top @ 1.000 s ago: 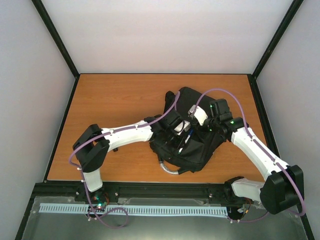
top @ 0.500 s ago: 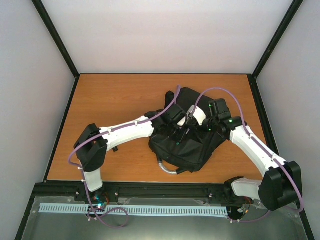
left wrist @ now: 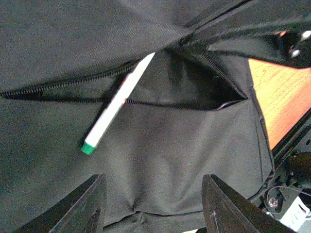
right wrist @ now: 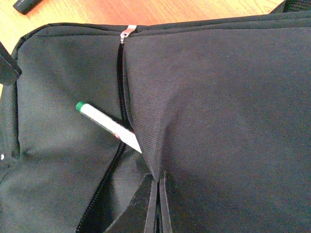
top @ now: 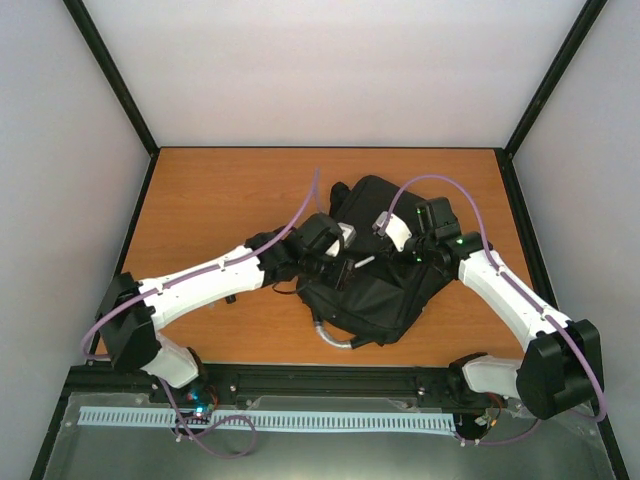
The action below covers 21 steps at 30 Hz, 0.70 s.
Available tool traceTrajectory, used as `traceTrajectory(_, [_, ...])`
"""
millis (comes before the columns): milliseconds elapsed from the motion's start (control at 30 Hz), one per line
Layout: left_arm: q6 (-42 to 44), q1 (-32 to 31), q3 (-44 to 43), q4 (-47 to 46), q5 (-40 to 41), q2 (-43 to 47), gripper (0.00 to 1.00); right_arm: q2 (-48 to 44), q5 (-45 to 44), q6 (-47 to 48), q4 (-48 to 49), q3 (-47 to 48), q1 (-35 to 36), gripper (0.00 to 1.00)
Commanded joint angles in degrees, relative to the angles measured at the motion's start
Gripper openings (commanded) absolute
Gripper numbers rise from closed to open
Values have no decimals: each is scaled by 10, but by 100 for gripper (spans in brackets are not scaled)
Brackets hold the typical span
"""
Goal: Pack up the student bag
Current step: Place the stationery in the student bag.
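Observation:
The student bag lies black and crumpled on the table's right half, its grey loop handle toward the near edge. A white pen with a green cap sticks halfway out of the bag's open zip pocket; the pen also shows in the right wrist view. My left gripper is open just short of the pen, nothing between its fingers. My right gripper is shut on a fold of the bag's fabric beside the zip, lifting the pocket's edge. In the top view the left gripper and right gripper face each other over the bag.
The wooden table is walled by white panels and black posts. A dark pen-like object lies on the wood beyond the bag's edge. A metal zip pull sits at the far end of the pocket's zip. The arms' purple cables arch above the bag.
My left gripper opened, let go of the pen and drew back to the left; the pen now rests half in the pocket. The right gripper kept its pinch on the fabric.

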State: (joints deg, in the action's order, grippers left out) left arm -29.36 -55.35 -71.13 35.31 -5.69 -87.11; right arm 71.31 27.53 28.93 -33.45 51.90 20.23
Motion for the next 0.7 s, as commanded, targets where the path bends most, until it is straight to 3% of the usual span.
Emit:
traceTrajectory(0, [-21,-3,39,-19,3,2,56,-2,30,1,12,9,4,3])
traceTrajectory(167, [-34,-5,76,-47,1,-5,56,-1,31,1,11,8,4,3])
traceTrajectory(533, [-26,-5,39,-32,76,-72,56,1,33,-2,11,9,4,3])
traceTrajectory(667, [-15,-4,15,-38,89,-96,45,3,33,-1,9,9,4,3])
